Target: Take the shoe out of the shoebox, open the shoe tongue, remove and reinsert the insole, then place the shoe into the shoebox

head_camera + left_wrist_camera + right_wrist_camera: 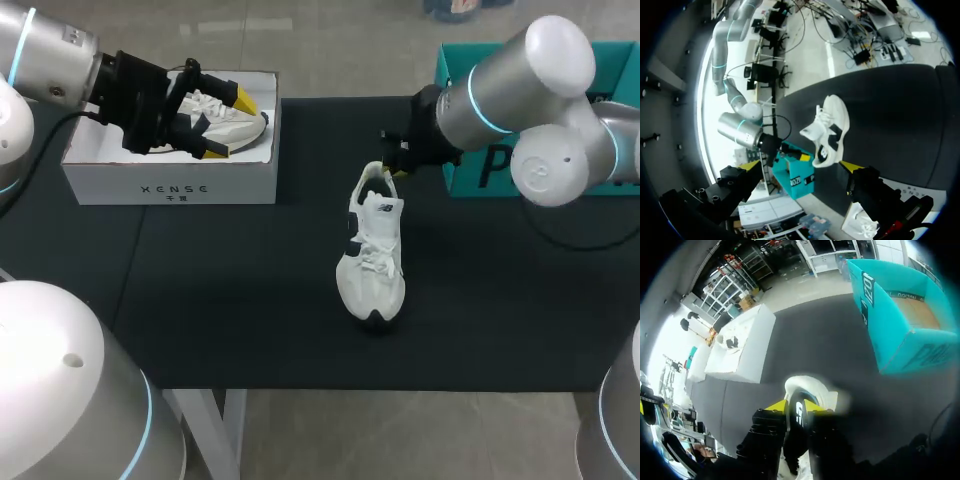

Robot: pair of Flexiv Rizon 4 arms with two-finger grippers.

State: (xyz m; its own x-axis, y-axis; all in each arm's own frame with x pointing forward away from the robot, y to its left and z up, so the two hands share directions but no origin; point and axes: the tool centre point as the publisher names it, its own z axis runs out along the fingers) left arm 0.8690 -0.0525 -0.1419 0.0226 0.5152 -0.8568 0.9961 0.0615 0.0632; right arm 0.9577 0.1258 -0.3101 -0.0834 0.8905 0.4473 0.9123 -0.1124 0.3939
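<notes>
A white shoe (372, 262) stands on the black worktop (230, 300), toe toward the near edge, its heel pinched between the closed fingers of the right gripper (387, 171). The left gripper (230, 124), spread wide and holding nothing, hangs over the white shoebox (170, 185), where 1 second shoe (253, 124) lies.

An open teal box (890, 330) stands at the black table's (250, 290) far right edge.

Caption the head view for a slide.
Right gripper grips the heel of a white shoe on the black table; left gripper hovers open over the white shoebox.
</notes>
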